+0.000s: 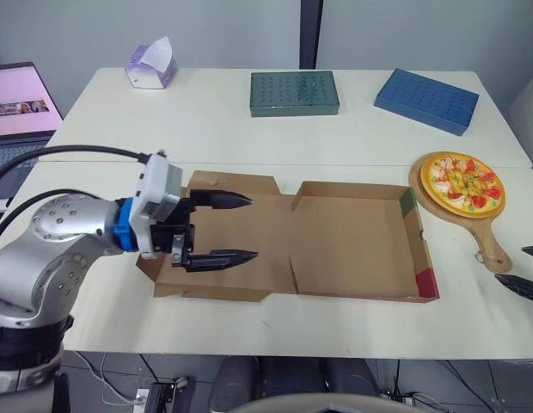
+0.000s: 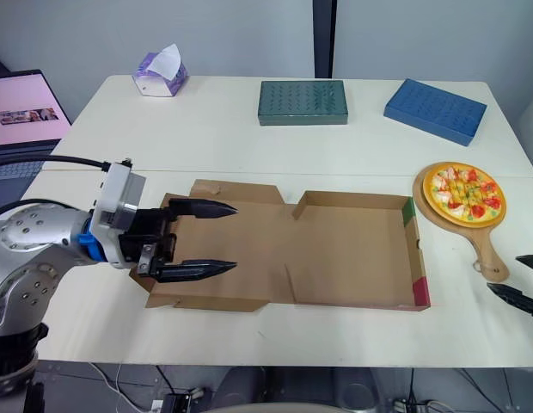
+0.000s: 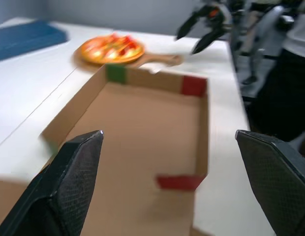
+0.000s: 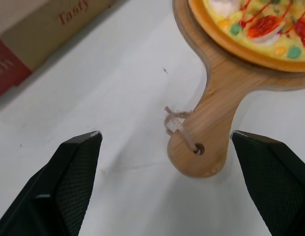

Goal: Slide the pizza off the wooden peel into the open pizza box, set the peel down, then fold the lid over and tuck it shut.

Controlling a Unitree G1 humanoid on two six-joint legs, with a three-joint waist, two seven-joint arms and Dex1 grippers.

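The open cardboard pizza box (image 1: 352, 245) lies flat at the table's middle, its lid (image 1: 219, 249) spread to the left. A pizza (image 1: 462, 181) with colourful toppings sits on the round wooden peel (image 1: 473, 215) to the right of the box, handle (image 4: 204, 132) pointing toward the front edge. My left gripper (image 1: 236, 228) hovers open over the lid, nothing between its fingers. My right gripper (image 1: 524, 271) stands open at the right edge, just short of the peel's handle end, which lies between its fingers (image 4: 69, 182) in the right wrist view.
At the back of the table lie a dark green flat box (image 1: 294, 92), a blue flat box (image 1: 426, 100) and a tissue box (image 1: 151, 67). A laptop (image 1: 17, 112) stands off the table's left side. The table's right edge runs close to the peel.
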